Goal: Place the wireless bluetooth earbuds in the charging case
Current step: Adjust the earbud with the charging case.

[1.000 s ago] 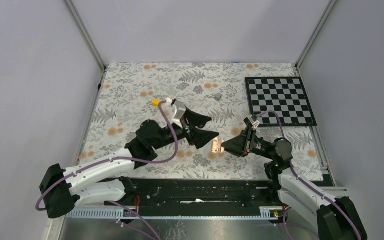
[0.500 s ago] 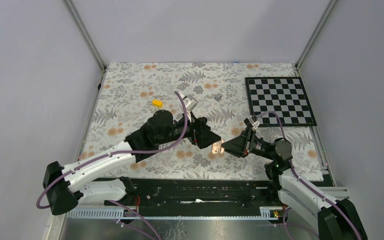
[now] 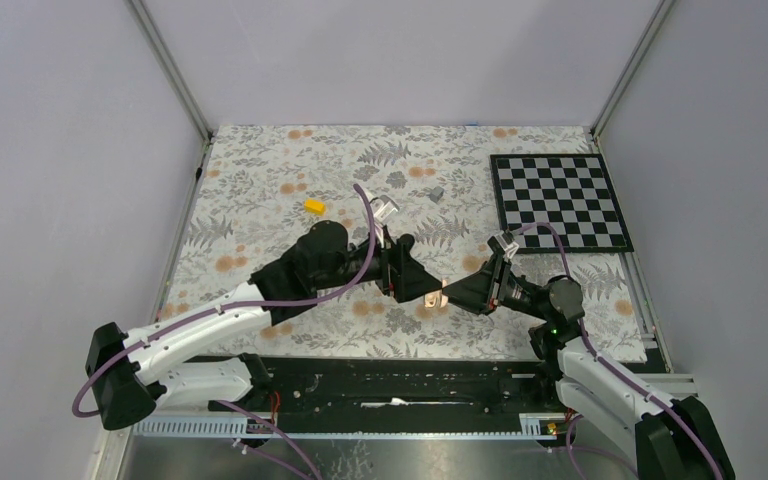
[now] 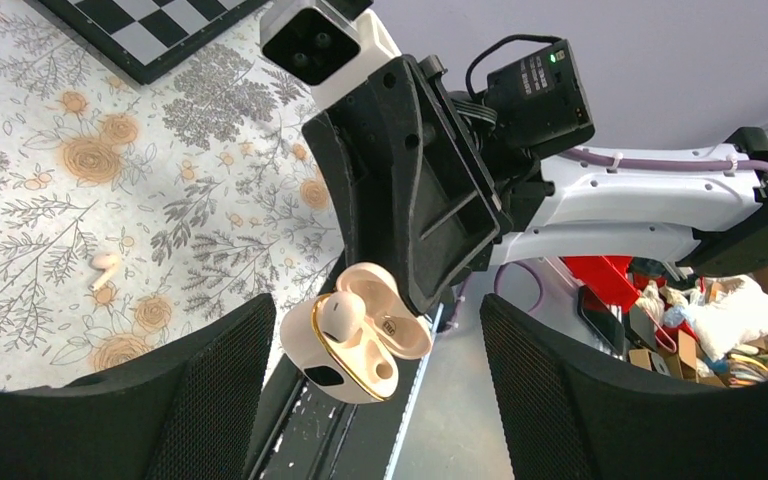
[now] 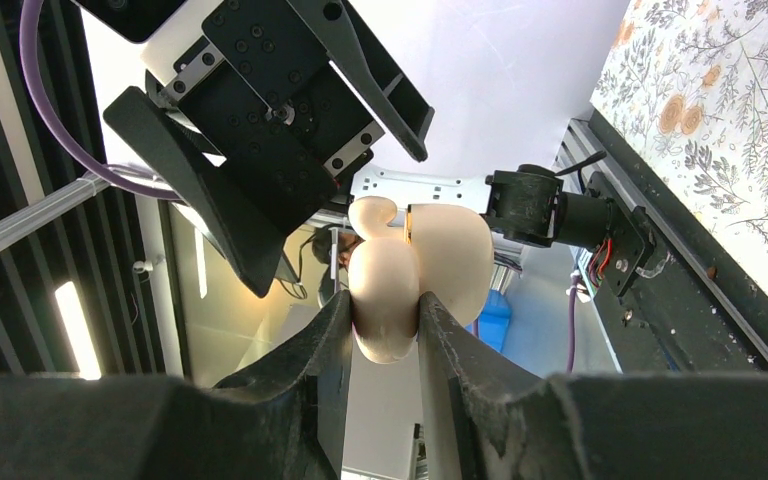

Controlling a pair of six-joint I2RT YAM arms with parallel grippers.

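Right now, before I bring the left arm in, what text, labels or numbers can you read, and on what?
Nothing is legible in any view.
Dark marks inside the charging case: too small to read.
Pale print on the black box with a green light: too blurred to read.
The checkerboard: plain squares, no characters.
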